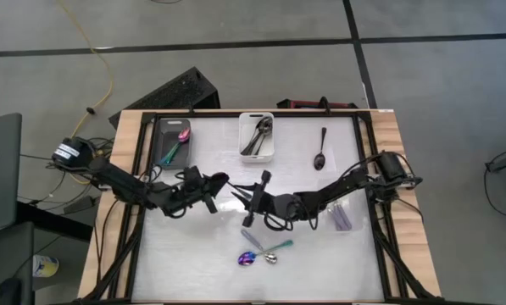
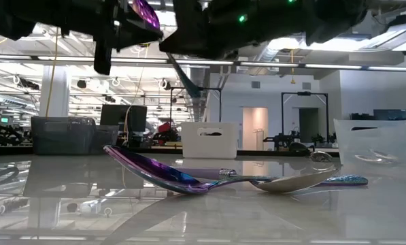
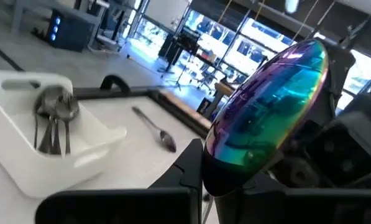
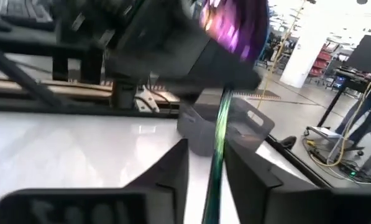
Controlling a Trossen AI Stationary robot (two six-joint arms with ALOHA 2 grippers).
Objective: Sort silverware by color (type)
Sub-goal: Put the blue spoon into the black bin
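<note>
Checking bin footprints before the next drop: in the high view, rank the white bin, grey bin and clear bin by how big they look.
1. white bin, holding silver spoons, looks largest.
2. grey bin, holding a purple spoon, looks close to it; the difference is slight.
3. clear bin: unsure, since the right arm covers part and its edges barely show.

A purple spoon (image 4: 225,93) is standing between the right gripper's (image 4: 207,180) fingers, its bowl pointing toward twelve o'clock, with a grey bin (image 4: 250,127) behind.

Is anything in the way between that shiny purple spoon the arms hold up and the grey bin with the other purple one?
Nothing visible. The purple spoon is shut in the left gripper above the table; bare tabletop lies between it and the grey bin.
</note>
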